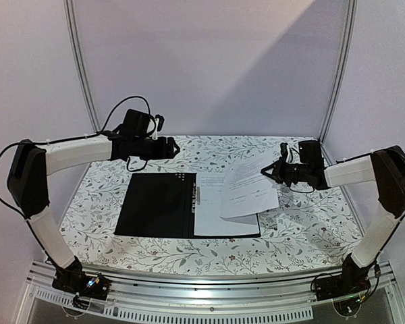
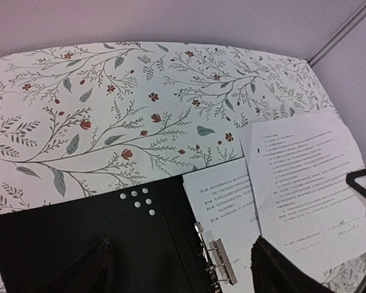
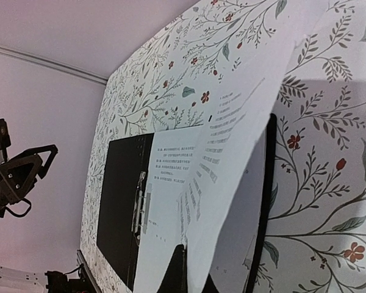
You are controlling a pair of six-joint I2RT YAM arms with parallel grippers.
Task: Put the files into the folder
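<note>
One white sheet (image 1: pixel 248 192), pinched at its right edge by the right pincer (image 1: pixel 274 170), overhangs the folder's (image 1: pixel 155 206) right half; left pincer (image 1: pixel 173 146) wide.

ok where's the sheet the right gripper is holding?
Top view, right of centre: the held sheet is pinched at its far right edge by the right gripper, slanting over the right half of the open folder and the filed sheet lying there.

A black folder (image 1: pixel 155 204) and white, black-printed files (image 1: pixel 246 189) lie on a floral-patterned tablecloth (image 1: pixel 304 229).
</note>
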